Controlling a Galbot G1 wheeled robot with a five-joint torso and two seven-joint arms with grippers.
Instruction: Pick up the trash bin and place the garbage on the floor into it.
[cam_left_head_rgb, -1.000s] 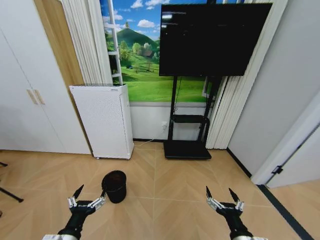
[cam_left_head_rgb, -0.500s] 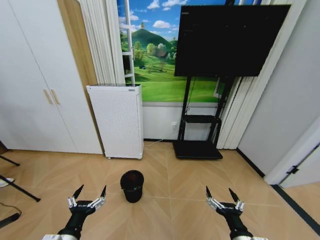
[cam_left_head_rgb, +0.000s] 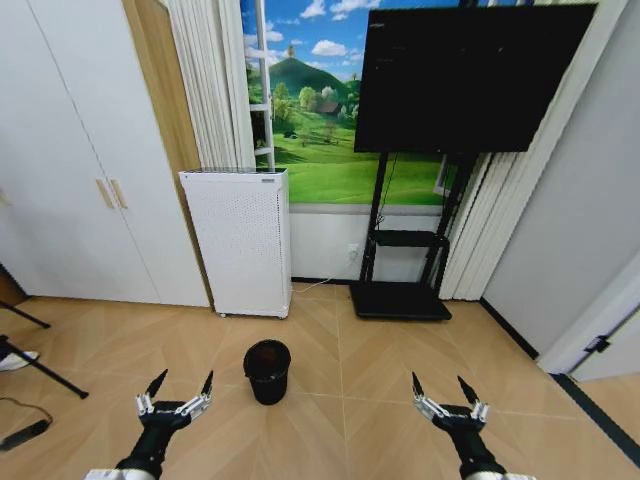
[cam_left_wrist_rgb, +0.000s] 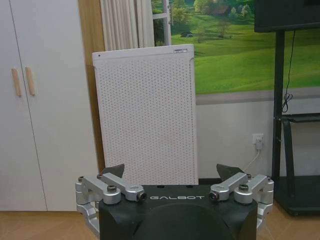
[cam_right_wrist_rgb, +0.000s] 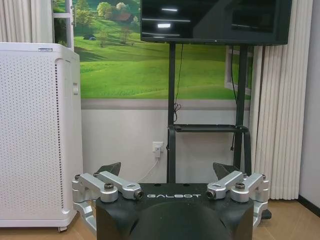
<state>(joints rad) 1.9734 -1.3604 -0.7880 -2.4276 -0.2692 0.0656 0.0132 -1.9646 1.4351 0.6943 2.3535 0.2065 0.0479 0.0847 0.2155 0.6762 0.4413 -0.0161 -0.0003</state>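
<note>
The trash bin (cam_left_head_rgb: 267, 371) is a small black round wastebasket standing upright on the wooden floor, in the head view just left of centre. My left gripper (cam_left_head_rgb: 181, 384) hangs open low in that view, to the left of the bin and nearer to me, apart from it. My right gripper (cam_left_head_rgb: 443, 387) is open too, well off to the bin's right. In the wrist views each gripper, left (cam_left_wrist_rgb: 174, 172) and right (cam_right_wrist_rgb: 167, 170), holds nothing between its spread fingers. The garbage is out of view.
A white perforated cabinet (cam_left_head_rgb: 242, 240) stands against the wall behind the bin. To its right stands a black TV stand (cam_left_head_rgb: 400, 285) with a large screen. White cupboard doors (cam_left_head_rgb: 70, 170) line the left wall. Black tripod legs (cam_left_head_rgb: 30, 360) and a cable lie at far left.
The whole head view has shifted, so the camera turned left. The bin now sits nearer the centre. Both grippers keep the same open pose.
</note>
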